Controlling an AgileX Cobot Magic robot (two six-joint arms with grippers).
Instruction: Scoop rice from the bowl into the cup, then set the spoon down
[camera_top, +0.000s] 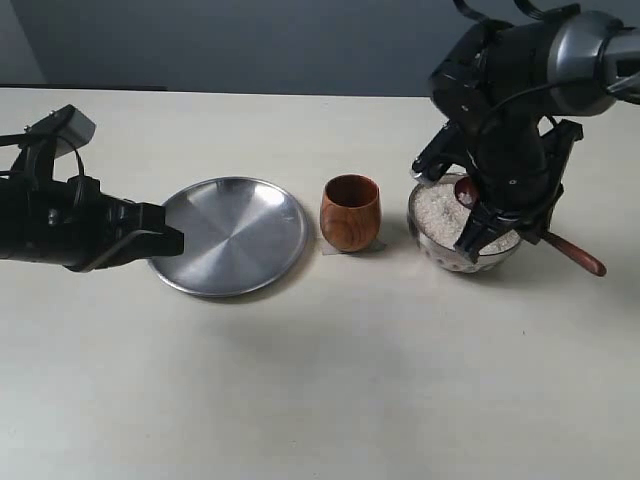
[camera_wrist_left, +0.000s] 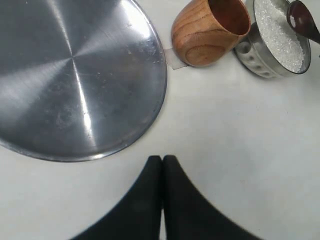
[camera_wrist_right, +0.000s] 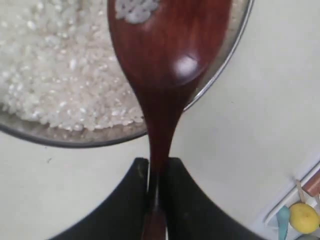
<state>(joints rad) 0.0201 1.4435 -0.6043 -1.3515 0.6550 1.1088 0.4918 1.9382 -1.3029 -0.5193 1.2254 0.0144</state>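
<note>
The rice (camera_top: 438, 208) lies in a white heap that nearly fills the faceted steel bowl (camera_wrist_left: 256, 56), which stands on the right side of the cream tabletop (camera_top: 350, 380). Over the heap is the oval head of the wooden spoon (camera_wrist_right: 167, 55). The head is tilted, and a small clump of grains lies on its inner face. From there the thin handle runs out past the bowl's rim and ends over bare table to the right of the bowl.

The right gripper (camera_wrist_right: 156, 172) is clamped on that handle just outside the rim, its two black fingers pressed against the wood from either side. From the room, the dark arm comes down from the upper right and hides part of the bowl's far side.

Just left of the bowl, close to it but not quite touching, the reddish wooden cup (camera_top: 350, 212) stands upright with its grain showing. From here I cannot make out what is in it.

Left of the cup lies a round, flat steel plate (camera_top: 235, 240), bare and brushed.

The left gripper (camera_wrist_left: 162, 164) is at the plate's left edge. Its fingers are closed flat against each other with nothing between them, and its arm stretches in low from the left.
</note>
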